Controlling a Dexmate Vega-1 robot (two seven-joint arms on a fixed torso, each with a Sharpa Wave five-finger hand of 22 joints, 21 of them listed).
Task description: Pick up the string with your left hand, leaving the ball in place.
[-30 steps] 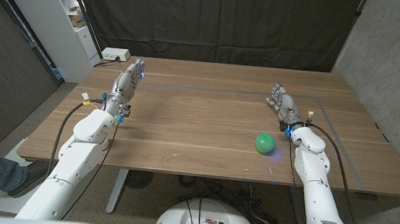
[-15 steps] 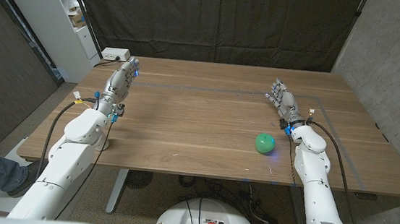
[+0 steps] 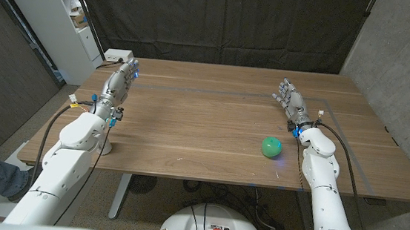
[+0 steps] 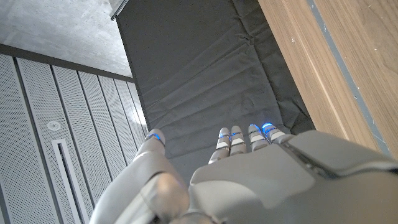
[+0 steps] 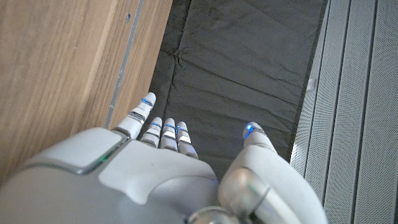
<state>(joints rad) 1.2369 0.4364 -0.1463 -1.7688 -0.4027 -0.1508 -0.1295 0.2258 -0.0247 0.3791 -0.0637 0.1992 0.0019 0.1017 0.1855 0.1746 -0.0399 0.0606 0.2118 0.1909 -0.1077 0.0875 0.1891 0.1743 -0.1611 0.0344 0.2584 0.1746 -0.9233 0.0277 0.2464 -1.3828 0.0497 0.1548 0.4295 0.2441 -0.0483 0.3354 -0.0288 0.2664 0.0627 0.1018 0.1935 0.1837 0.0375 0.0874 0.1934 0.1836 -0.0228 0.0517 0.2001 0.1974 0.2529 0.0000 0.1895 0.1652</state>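
A green ball (image 3: 272,147) sits on the wooden table (image 3: 204,122) at the right of middle. I cannot make out a string anywhere on the table. My left hand (image 3: 118,83) is at the table's far left, fingers straight and apart, holding nothing; its palm (image 4: 261,180) fills the lower part of the left wrist view. My right hand (image 3: 291,102) stands beyond the ball, a short way behind it, fingers extended and holding nothing; the right wrist view shows its palm (image 5: 143,180) too.
A white power strip (image 3: 119,55) lies at the table's far left corner. A white shelf unit (image 3: 65,13) stands left of the table. A dark curtain (image 3: 221,19) hangs behind it. A faint blue tape line (image 3: 214,92) runs across the far part of the tabletop.
My left arm has drawn back to the left, carrying the hand toward the table's left edge. The right hand and the ball have stayed put.
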